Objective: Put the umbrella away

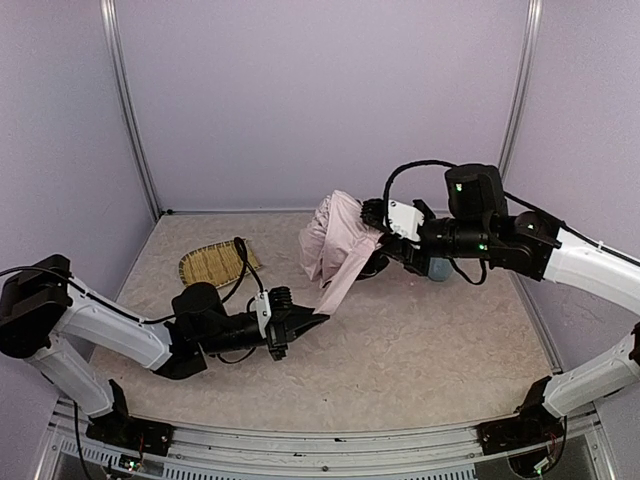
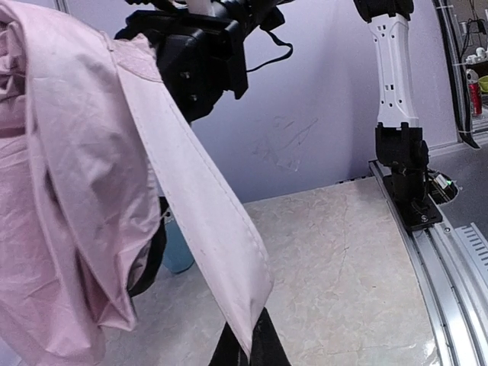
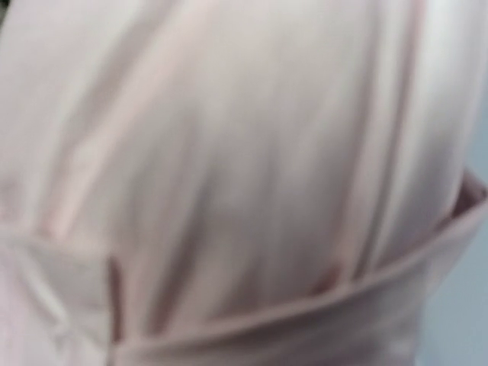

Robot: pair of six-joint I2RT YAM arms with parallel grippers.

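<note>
Clamped shut, left gripper pinches the free end of the strap; in the left wrist view the band's tip sits wedged between the dark fingers at the bottom edge. Strap is pale pink with stitched edges, pulled into a straight line slanting up from left gripper to the bundle. Umbrella is folded, pale pink fabric bunched and creased. It sits raised off the table near the back centre, at the end of the right arm. Right gripper is closed in on the bundle from the right side and is carrying it. Its fingertips are buried in fabric, so the exact contact can't be made out. Right wrist view is nothing but blurred pink cloth up close, with one band crossing the lower part. Handle and shaft are not visible in any view. Bluish rounded object sits on the table under the right wrist, partly hidden, and can't be identified. Woven bamboo tray lies flat at back left, well apart from the umbrella, with a black cable from the left arm looping over its right edge. Left arm lies low, stretched toward table centre.
</note>
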